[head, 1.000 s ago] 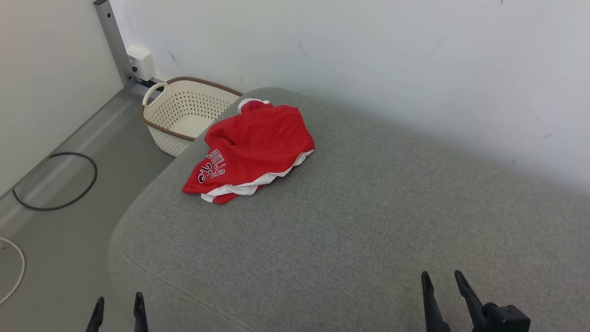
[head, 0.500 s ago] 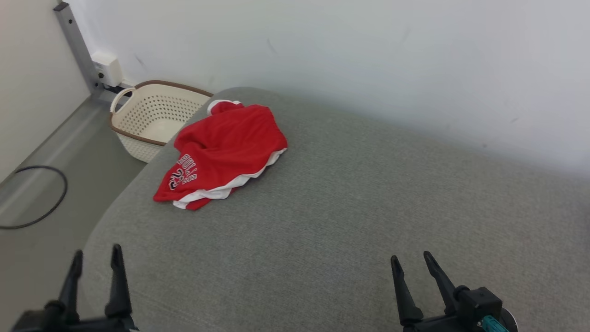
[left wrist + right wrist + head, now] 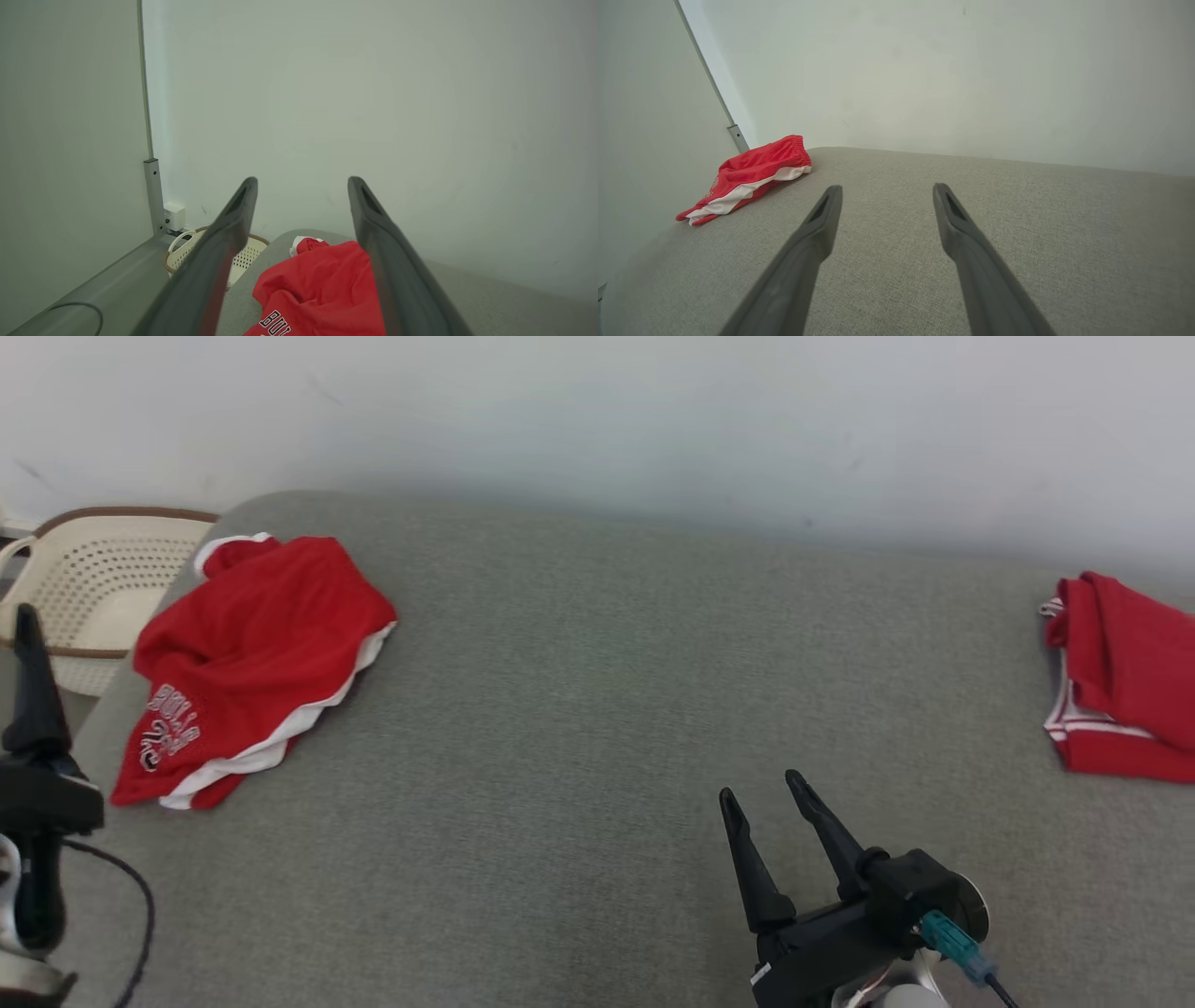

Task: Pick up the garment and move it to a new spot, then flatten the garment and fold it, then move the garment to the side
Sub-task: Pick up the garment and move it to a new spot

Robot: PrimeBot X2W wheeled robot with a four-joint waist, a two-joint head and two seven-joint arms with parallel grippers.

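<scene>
Clearly nothing is done yet: the red Bulls shorts [image 3: 261,644] lie crumpled at the frame's left on the grey cushion [image 3: 597,709]. The left pincer [image 3: 302,182] and the right pincer [image 3: 760,784] stand apart, empty; every step remains.

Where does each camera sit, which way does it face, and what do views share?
Left wrist view: on the left arm, along open left gripper, facing wall, red shorts, basket.
Right wrist view: on the right arm, along open right gripper, low across grey couch.
Head view: up on the head, looking down on couch, both grippers, folded red garment.
All three share the shorts.
</scene>
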